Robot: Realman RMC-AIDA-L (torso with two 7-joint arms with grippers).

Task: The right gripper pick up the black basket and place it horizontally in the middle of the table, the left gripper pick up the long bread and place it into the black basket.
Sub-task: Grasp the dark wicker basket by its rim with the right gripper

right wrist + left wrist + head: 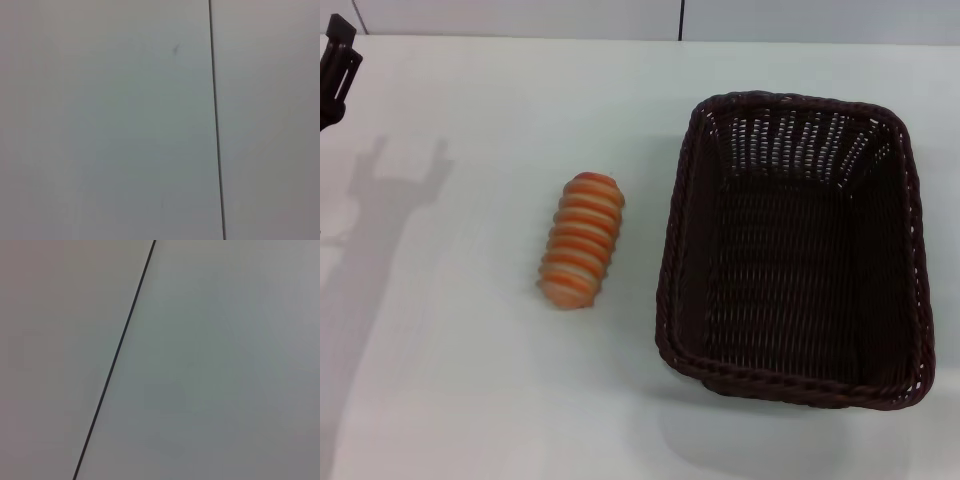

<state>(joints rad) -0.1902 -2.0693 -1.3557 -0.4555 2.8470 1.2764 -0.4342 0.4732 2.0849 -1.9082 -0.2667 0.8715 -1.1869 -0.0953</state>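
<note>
White table [470, 400] carries the stiff, light-looking black basket [795, 245] near its right edge, best gripped by the rim; beside it lies the ridged long bread [582, 240], while the left gripper [335, 65] at the far-left corner is open.

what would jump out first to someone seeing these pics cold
First comes the black basket, a big dark woven tub, empty, on the right side of the white table in the head view. Next is the long bread, striped orange and cream, lying alone to the basket's left and not touching it. The left gripper only peeks in at the far left edge, casting a shadow on the table; both wrist views show only a plain pale surface with a thin dark line.
</note>
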